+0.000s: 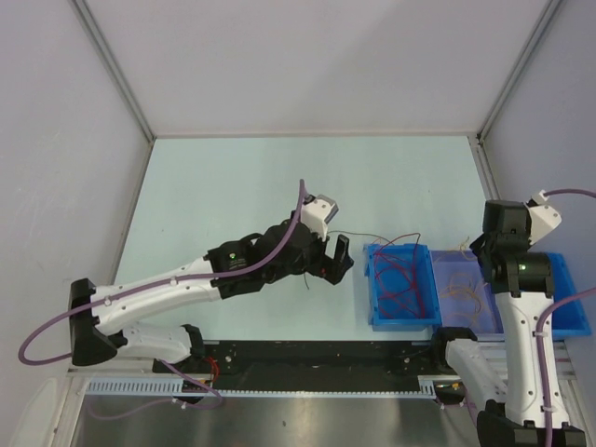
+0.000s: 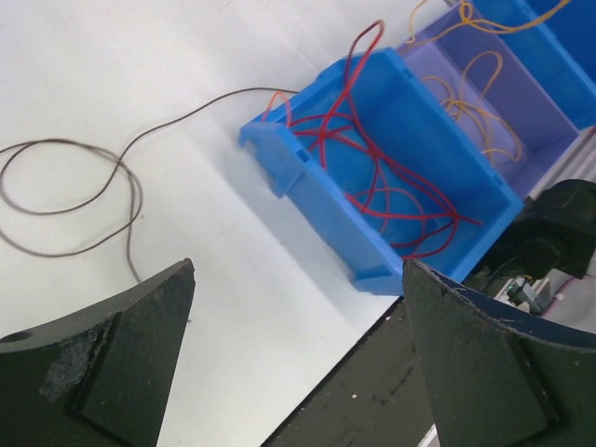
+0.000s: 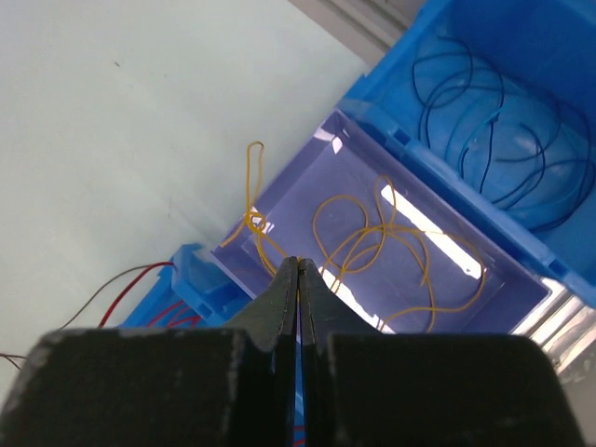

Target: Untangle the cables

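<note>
**Top external view.** A pale green table top (image 1: 233, 186) fills the middle of the frame. It is enclosed on three sides by plain grey-white panels: a back wall (image 1: 317, 56) across the top, a left wall (image 1: 56, 168) and a right wall (image 1: 559, 112). A left metal post (image 1: 112, 70) and a right metal post (image 1: 520, 70) slant along the upper corners where the panels meet. Along the lower edge lie a black strip (image 1: 317, 363), a white slotted duct (image 1: 279, 386) and, lowest, a brushed metal surface (image 1: 279, 424). The lighting is soft and even, and the shadows are faint.
</note>
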You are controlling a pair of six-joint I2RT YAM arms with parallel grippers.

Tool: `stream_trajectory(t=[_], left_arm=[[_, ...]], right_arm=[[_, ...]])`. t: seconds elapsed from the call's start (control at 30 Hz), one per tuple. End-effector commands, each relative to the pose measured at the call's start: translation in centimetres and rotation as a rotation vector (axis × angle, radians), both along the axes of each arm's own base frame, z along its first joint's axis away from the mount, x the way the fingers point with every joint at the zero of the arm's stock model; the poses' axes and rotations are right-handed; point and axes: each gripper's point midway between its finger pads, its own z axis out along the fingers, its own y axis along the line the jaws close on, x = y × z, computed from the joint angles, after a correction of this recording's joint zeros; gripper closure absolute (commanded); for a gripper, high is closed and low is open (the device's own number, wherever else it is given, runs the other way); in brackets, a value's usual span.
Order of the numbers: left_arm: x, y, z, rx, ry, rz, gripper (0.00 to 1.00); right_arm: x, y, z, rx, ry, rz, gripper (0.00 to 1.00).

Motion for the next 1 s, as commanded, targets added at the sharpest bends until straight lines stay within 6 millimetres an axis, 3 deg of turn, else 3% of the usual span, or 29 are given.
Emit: stream_trajectory(t=[0.0, 0.23, 0.37, 0.53, 0.7, 0.9, 0.97], left_arm=[[1.0, 1.8, 0.7, -0.047, -0.035, 0.056, 0.02], [1.4, 2.7, -0.9, -0.041, -0.028, 0.065, 0.02], [1.9, 3.2, -1.2, -0.044, -0.030, 0.073, 0.02], [2.1, 3.5, -1.4, -0.039, -0.035, 0.061, 0.02], [2.2, 3.9, -1.4, -0.040, -0.042, 0.063, 0.02], [2.0, 3.3, -1.4, -0.069, -0.025, 0.045, 0.02], [1.9, 3.2, -1.2, -0.078, -0.021, 0.040, 0.02]], right_arm=[[0.2, 0.5, -1.3, 0.064, -0.025, -0.050, 1.00], [0.5, 0.5, -3.6, 0.103, 0.004, -0.109, 1.00], [0.7, 0.4, -3.9, 0.104, 0.010, -0.121, 1.00], [-0.9, 1.1, -4.8, 0.178, 0.015, -0.168, 1.00], [-1.9, 2.0, -1.0, 0.185, -0.130, -0.081, 1.00], [-2.5, 0.3, 4.7, 0.071, -0.186, -0.086, 1.00], [-2.9, 0.2, 5.0, 0.068, -0.181, -0.092, 1.00]])
